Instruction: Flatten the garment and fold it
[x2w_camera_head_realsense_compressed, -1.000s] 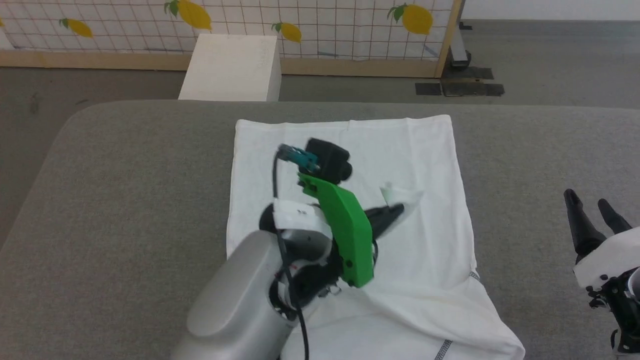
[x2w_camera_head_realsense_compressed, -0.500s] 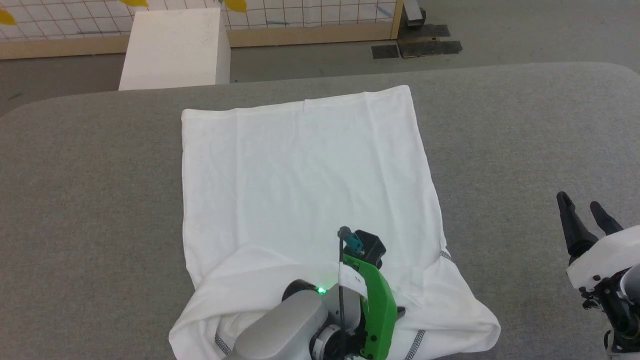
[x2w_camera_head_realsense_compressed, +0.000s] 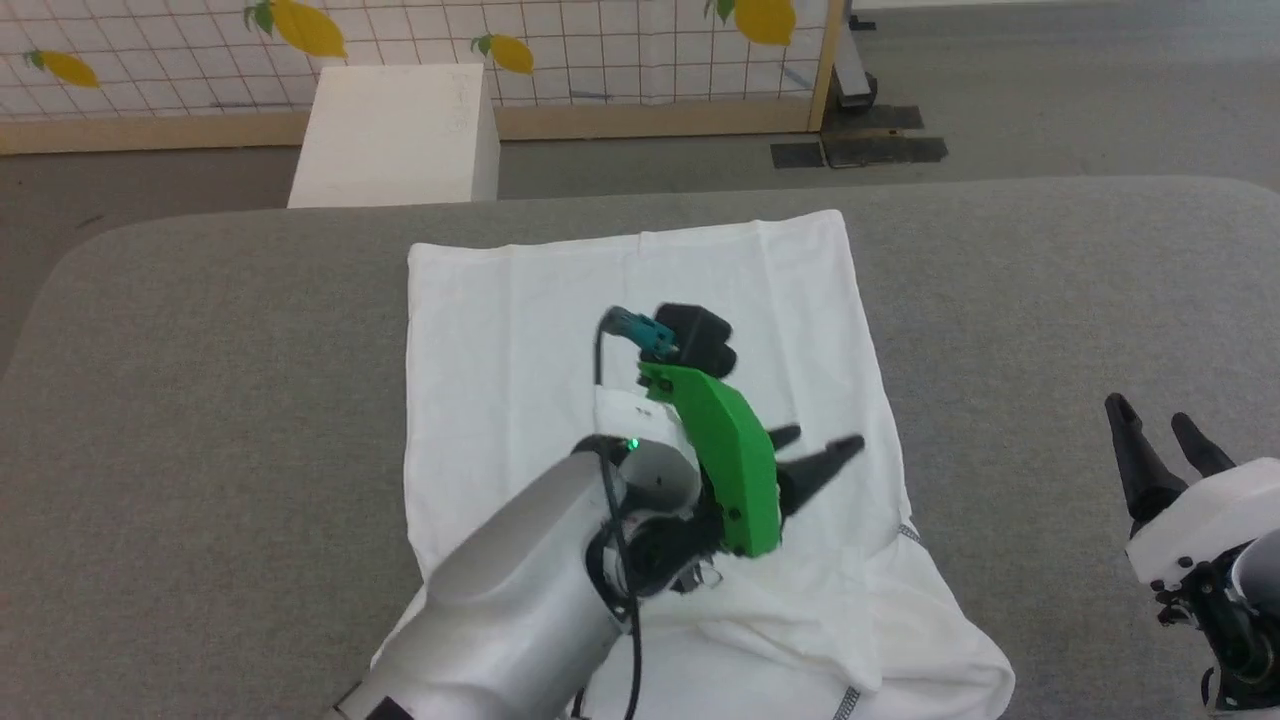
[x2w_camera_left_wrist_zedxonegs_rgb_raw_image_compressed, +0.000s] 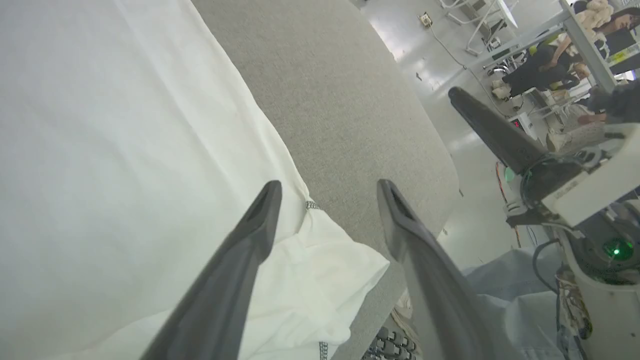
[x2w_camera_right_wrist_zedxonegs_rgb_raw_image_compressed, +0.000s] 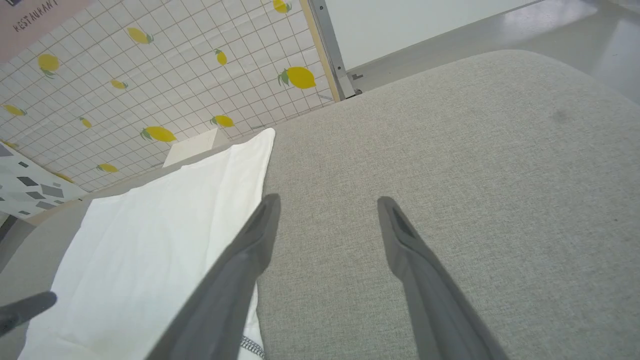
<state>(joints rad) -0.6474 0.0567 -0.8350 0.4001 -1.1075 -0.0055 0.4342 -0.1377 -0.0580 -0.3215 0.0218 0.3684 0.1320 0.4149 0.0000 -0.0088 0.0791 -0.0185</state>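
Garment (x2w_camera_head_realsense_compressed: 520, 320): white soft cloth T-shirt, spread on grey padded table (x2w_camera_head_realsense_compressed: 200, 350), near end bunched. Head view adds rigid white box (x2w_camera_head_realsense_compressed: 395, 135) beyond the table; left wrist view adds dark zigzag stitching (x2w_camera_left_wrist_zedxonegs_rgb_raw_image_compressed: 312, 205) at the hem. Left gripper (x2w_camera_head_realsense_compressed: 822, 440) angled rightward above the cloth, jaws apart, empty. Right gripper (x2w_camera_head_realsense_compressed: 1148, 412) nearly level over bare table, jaws apart, empty.

You have bright, even room light, and shadows are weak and soft. In the left wrist view the large white soft cloth T-shirt (x2w_camera_left_wrist_zedxonegs_rgb_raw_image_compressed: 100, 150) is washed out, with its folds barely readable, and the glossy pale floor (x2w_camera_left_wrist_zedxonegs_rgb_raw_image_compressed: 430, 45) glares. The long dark fingers (x2w_camera_left_wrist_zedxonegs_rgb_raw_image_compressed: 225, 280) of the left end effector (x2w_camera_left_wrist_zedxonegs_rgb_raw_image_compressed: 327, 186) look soft, too near the lens. In the right wrist view the grid lines on the lemon-printed wall panel (x2w_camera_right_wrist_zedxonegs_rgb_raw_image_compressed: 150, 75) bow towards the edges.
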